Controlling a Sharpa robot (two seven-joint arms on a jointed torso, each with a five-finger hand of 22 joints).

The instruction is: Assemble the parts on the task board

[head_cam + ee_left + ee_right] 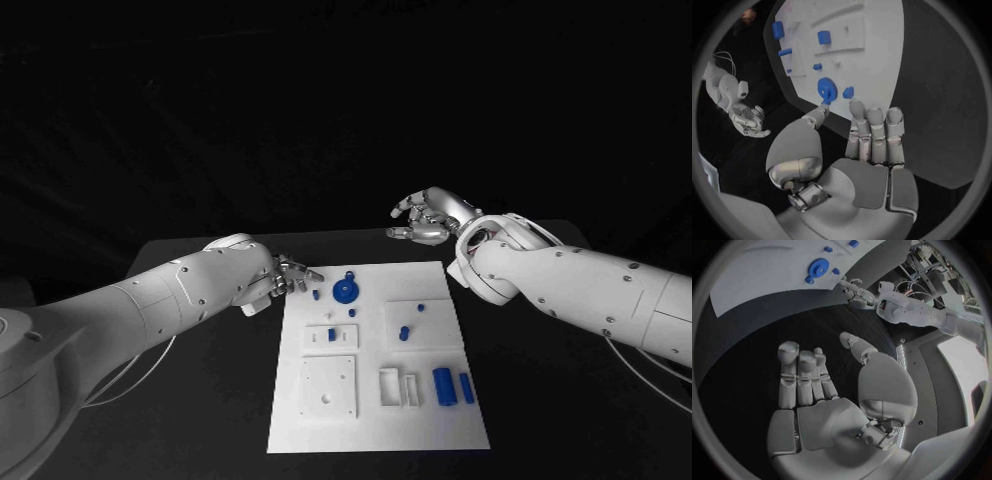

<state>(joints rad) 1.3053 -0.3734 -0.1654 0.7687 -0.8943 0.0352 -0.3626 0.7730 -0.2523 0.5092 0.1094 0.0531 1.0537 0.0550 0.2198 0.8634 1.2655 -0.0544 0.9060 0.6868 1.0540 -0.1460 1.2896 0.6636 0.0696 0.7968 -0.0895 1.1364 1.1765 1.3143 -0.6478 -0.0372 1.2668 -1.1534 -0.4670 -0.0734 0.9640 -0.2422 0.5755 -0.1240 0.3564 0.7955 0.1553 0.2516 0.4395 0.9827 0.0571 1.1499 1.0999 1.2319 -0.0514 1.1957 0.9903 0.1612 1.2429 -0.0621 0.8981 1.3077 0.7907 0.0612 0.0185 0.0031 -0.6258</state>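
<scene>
Nearest, two blue cylinders (453,386) wait untouched; left hand (289,278), fingers apart and empty (thumb at the blue disc (346,291)), should pinch squarely.

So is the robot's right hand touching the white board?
Apart. In the head view the right hand hangs beyond the task board's far corner, and the right wrist view shows bare black table between its fingers and the board.

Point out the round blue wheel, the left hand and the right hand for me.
round blue wheel (346,291): head view, on its flat top face.
left hand (287,277): head view, on the back of the hand.
right hand (431,217): head view, on the middle of the hand.
</scene>
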